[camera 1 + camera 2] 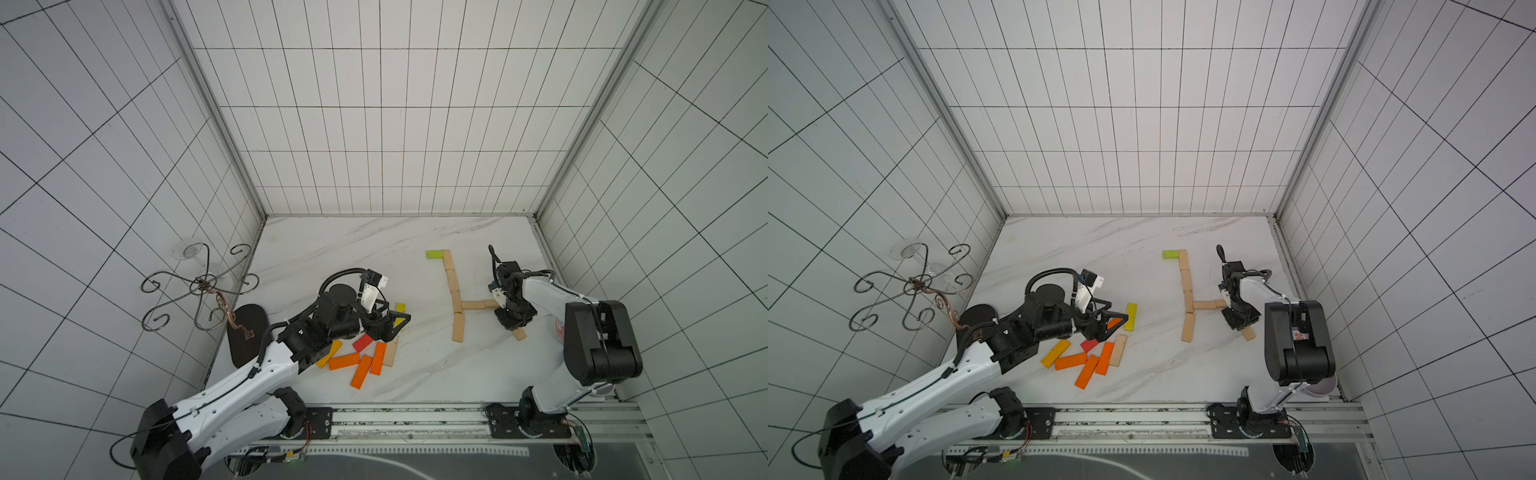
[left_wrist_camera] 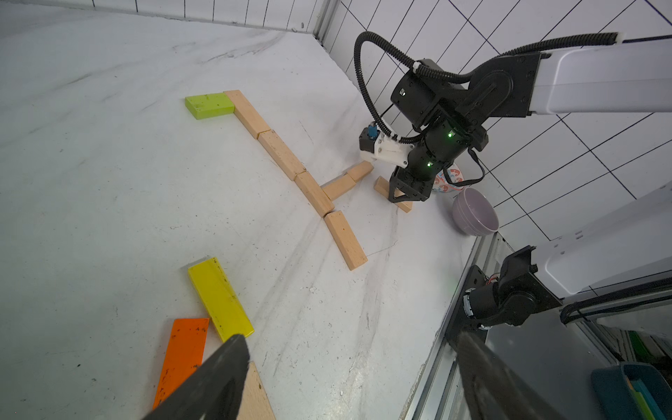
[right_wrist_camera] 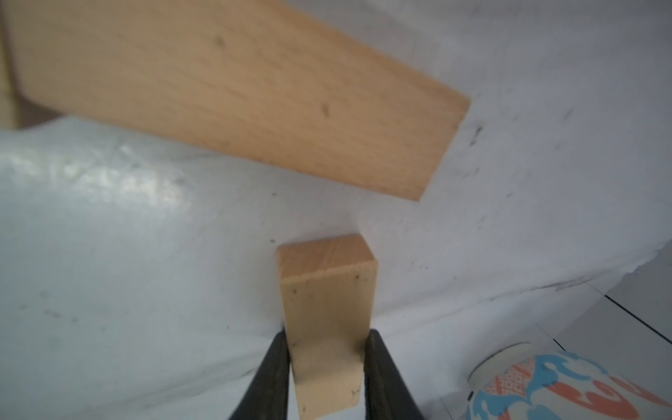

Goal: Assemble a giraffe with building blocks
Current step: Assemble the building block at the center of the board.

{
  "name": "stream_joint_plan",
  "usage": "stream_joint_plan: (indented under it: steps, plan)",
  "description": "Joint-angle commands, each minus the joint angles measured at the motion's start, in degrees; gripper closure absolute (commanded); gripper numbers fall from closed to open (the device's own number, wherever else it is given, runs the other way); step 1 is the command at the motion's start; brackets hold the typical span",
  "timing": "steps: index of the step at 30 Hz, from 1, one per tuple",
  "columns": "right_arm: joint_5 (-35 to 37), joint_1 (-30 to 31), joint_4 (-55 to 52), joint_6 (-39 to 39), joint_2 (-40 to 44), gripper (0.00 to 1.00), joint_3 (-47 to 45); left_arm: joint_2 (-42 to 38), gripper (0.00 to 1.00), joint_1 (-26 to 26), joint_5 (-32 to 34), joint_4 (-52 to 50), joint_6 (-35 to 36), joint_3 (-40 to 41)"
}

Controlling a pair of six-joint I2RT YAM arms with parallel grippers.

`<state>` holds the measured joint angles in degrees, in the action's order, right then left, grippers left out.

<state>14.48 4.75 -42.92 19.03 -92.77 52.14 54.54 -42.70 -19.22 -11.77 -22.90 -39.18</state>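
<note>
Pinching a wooden block (image 3: 327, 320) between them, right fingers (image 3: 272, 374) hold it apparently touching the bench (image 3: 109, 254); left fingers (image 2: 218, 382) spread over the loose blocks (image 2: 182, 356).

The pale block (image 3: 329, 312) is showing bare, matt wood with fine grain. The yellow block (image 2: 220, 300) is gleaming with glossy paint, and the tabletop (image 2: 109, 182) is looking like smooth, scuffed white marble.

Bench (image 1: 332, 257): block column (image 1: 453, 286) running front to back right of centre, head block (image 1: 434, 254) touching its far end on the left, branch row (image 1: 478, 305) butting its right side, separate block (image 1: 519, 335) just front-right of that row, loose block pile (image 1: 365, 357) left-front, bowl (image 2: 474, 214) at right-front corner.
</note>
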Motion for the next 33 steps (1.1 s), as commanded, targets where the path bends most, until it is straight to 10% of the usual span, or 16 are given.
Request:
stream_joint_plan:
  steps: [1,33]
  plan:
    - [-6.72,0.65,0.98,-0.13,0.47,0.81,2.31,-0.64,0.11,-0.19,0.54,-0.1,0.47,0.41]
    - [-3.23,0.52,3.96,-3.45,-3.31,0.8,4.89,-0.58,0.1,-0.06,0.84,-0.36,0.57,0.41]
